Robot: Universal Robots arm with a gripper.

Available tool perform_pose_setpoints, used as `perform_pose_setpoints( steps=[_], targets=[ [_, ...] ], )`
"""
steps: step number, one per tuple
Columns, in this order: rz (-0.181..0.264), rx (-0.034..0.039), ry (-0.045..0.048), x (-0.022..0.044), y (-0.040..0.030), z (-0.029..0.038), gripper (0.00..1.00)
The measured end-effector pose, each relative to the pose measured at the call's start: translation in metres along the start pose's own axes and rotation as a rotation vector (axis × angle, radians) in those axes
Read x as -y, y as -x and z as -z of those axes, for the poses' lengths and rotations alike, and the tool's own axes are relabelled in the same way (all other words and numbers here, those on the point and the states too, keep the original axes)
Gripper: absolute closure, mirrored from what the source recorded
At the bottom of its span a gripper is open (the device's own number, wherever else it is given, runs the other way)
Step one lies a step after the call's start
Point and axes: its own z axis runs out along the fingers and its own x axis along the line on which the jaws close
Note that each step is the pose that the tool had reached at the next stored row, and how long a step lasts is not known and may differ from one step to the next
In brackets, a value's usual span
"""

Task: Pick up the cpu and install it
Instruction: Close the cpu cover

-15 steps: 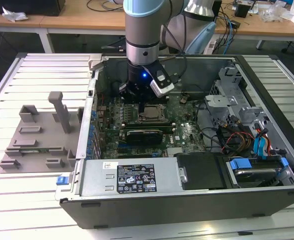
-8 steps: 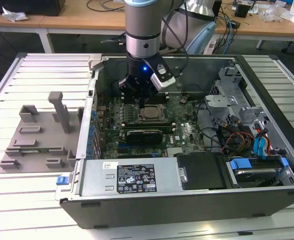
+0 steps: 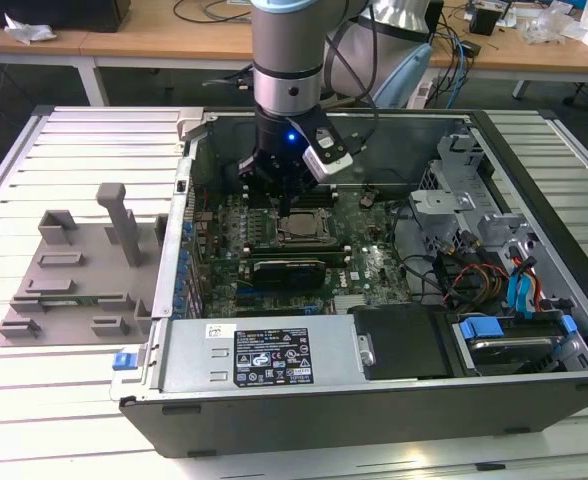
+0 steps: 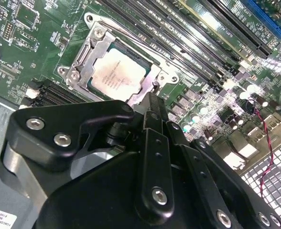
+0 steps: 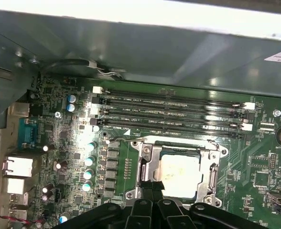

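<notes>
The cpu (image 3: 299, 228), a square chip with a pale metal top, lies flat inside the metal-rimmed socket frame (image 3: 277, 238) on the green motherboard of the open computer case. Both wrist views show the cpu (image 4: 115, 74) (image 5: 179, 172) seated within the socket frame (image 4: 90, 55) (image 5: 145, 164). My gripper (image 3: 286, 205) hangs just above the socket's edge. Its black fingers are pressed together with nothing between them, and the gripper (image 4: 152, 102) (image 5: 153, 187) ends at the socket rim beside the chip, apart from its top plate.
Memory slots (image 5: 174, 112) run beside the socket, near the case wall (image 5: 145, 47). A grey plastic fixture (image 3: 74, 270) with upright blocks lies on the slatted table at the exterior view's left. Cables and drive bays (image 3: 494, 280) crowd the case's other end.
</notes>
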Motion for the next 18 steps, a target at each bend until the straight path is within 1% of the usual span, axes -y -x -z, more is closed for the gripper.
perform_pose_setpoints(
  steps=[7, 13, 16, 18],
  targets=[
    [0.000, 0.0000, 0.0000, 0.0001, 0.0015, 0.0000, 0.89],
    [0.000, 0.0000, 0.0000, 0.0004, 0.0047, -0.0001, 0.89],
    [0.000, 0.0000, -0.0001, 0.0010, 0.0101, -0.0002, 0.89],
    [0.000, 0.0000, -0.0001, 0.0019, 0.0159, -0.0003, 0.89]
  ],
)
